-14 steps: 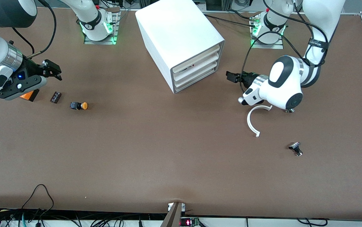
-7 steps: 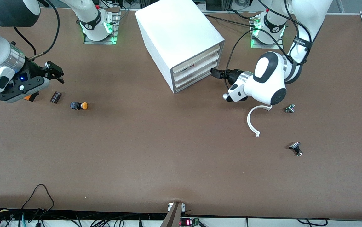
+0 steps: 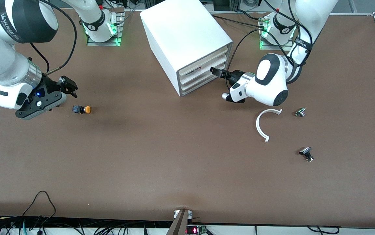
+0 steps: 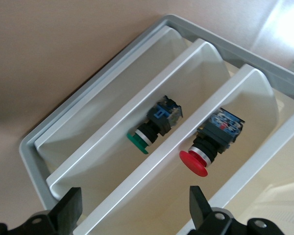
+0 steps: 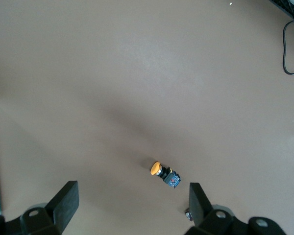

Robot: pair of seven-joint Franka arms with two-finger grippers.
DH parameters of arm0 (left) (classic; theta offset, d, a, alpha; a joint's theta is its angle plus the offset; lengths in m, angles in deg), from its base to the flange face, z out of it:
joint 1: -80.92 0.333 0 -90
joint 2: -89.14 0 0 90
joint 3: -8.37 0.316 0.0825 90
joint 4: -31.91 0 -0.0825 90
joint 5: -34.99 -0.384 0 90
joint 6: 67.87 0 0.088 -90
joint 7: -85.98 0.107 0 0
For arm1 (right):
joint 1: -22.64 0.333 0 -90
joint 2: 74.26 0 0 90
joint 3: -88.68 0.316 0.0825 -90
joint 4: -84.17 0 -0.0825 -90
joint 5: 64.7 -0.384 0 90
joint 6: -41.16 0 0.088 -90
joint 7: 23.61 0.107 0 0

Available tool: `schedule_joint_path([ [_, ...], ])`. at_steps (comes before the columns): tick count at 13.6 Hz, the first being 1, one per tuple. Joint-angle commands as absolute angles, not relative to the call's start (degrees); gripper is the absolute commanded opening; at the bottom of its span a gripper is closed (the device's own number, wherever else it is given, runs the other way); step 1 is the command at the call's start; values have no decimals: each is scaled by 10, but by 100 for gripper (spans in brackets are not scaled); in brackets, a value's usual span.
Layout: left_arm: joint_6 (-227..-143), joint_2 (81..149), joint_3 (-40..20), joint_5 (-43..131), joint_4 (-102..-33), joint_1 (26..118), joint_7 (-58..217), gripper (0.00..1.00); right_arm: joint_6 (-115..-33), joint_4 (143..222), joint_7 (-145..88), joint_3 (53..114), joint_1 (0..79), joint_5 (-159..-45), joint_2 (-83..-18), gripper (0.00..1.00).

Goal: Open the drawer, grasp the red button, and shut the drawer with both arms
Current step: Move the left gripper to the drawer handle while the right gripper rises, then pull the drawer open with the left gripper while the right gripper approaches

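I am driving the left pincer (image 3: 214, 71) up against the front of the white cabinet (image 3: 187, 36), level with the drawer (image 3: 203, 69), the second one down. Its fingers (image 4: 71, 208) are standing wide apart with nothing between them. In the left wrist view I am looking straight into the drawer fronts: the button (image 4: 209, 142) is lying on its side in its drawer, red cap pointing toward one side of the cabinet, blue-and-black body pointing toward the other, so its long axis is running across the pull direction. A green-capped button (image 4: 154, 125) is lying the same way in the neighbouring tray. The left arm is clearly the nearer one; I judge the coming move is catching the drawer's front edge and drawing it out toward the left arm's end of the bench.

The right pincer (image 3: 67, 85) is hanging open and empty over the bench toward the right arm's end, just beside the orange-capped button (image 3: 82, 109).

Compared with a second ago, the left pincer has closed the gap from well off the cabinet to its face, uncovering a small metal part (image 3: 300, 112) by the white curved strip (image 3: 265, 124). The right arm has swung inward, now hiding the orange box.
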State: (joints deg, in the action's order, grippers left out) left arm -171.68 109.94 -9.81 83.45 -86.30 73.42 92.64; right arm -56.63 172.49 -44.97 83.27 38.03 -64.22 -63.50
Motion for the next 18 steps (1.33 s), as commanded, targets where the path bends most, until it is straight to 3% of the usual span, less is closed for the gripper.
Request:
schedule_joint_path([
  [1,-1751,1103,-99,857,-881,730,988,96,-580,1701,-451,836,385,-647,-614,100],
  [10,-1794,1106,-118,904,-917,711,1017,95,-669,1697,-473,887,410,-668,-606,100],
  [12,-1795,1105,-118,904,-920,711,1019,79,-662,1700,-465,887,427,-671,-606,100],
  [13,-1795,1104,-118,904,-920,711,1022,62,-662,1698,-464,887,428,-662,-606,100],
  [14,-1794,1104,-118,904,-920,711,1022,58,-662,1700,-473,887,427,-660,-606,100],
  [16,-1794,1104,-118,904,-920,711,1022,37,-659,1698,-524,887,428,-664,-606,100],
  [18,-1793,1103,-118,903,-920,712,1021,32,-640,1697,-537,889,429,-668,-606,100],
])
